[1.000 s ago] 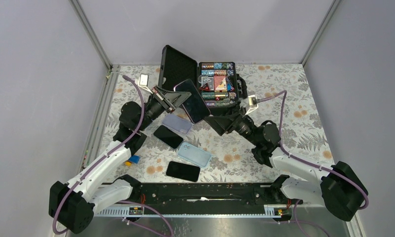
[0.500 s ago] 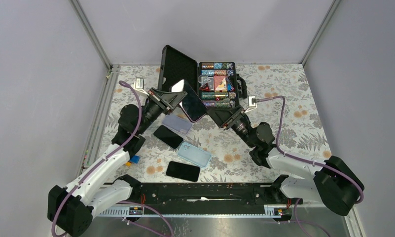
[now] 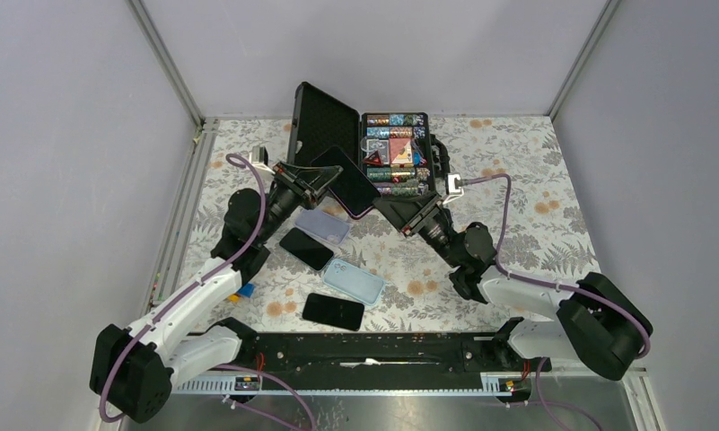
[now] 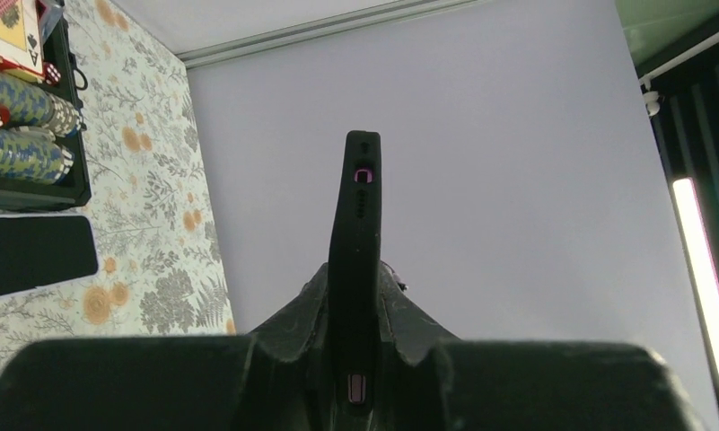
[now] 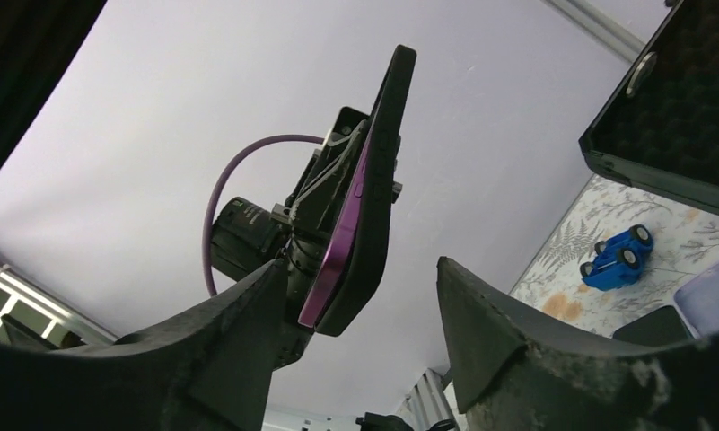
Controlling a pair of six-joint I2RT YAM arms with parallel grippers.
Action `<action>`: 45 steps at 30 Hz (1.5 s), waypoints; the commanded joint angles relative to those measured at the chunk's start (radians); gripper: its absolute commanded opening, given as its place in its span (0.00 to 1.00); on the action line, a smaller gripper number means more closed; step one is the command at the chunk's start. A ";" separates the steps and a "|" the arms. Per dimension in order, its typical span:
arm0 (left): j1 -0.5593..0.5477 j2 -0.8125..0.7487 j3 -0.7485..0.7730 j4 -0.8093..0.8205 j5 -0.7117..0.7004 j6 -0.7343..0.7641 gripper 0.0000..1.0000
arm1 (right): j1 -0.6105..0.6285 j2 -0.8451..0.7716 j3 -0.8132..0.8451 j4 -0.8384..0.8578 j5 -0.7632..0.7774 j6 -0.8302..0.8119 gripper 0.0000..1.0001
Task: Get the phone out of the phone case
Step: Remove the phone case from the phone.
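Left wrist view, left pincer (image 4: 354, 314) pinching matte-black phone case (image 4: 355, 215) edge-on; right pincer (image 5: 360, 269) spread, glossy purple phone (image 5: 336, 256) rim peeking

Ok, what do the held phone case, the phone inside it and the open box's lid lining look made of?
Phone case: matte black, likely soft rubber or silicone. It looks dull, with no glare, and has moulded port cutouts.
Phone: glossy purple edge that catches the light, probably metal or coated plastic.
Lid lining: black foam, going by the dimpled egg-crate texture.

Matt black phone case (image 5: 381, 171); phone (image 5: 336, 256) with glossy purple metallic edge.
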 commanded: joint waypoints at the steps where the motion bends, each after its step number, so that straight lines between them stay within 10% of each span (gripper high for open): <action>1: -0.003 -0.007 0.008 0.148 -0.055 -0.124 0.00 | 0.009 0.026 -0.003 0.136 -0.030 0.006 0.71; 22: -0.003 -0.007 -0.008 0.145 -0.083 -0.281 0.00 | 0.010 0.134 0.051 0.148 -0.010 0.002 0.71; 45: -0.002 -0.020 -0.068 0.312 -0.108 -0.327 0.00 | 0.010 0.280 0.065 0.129 0.027 0.164 0.31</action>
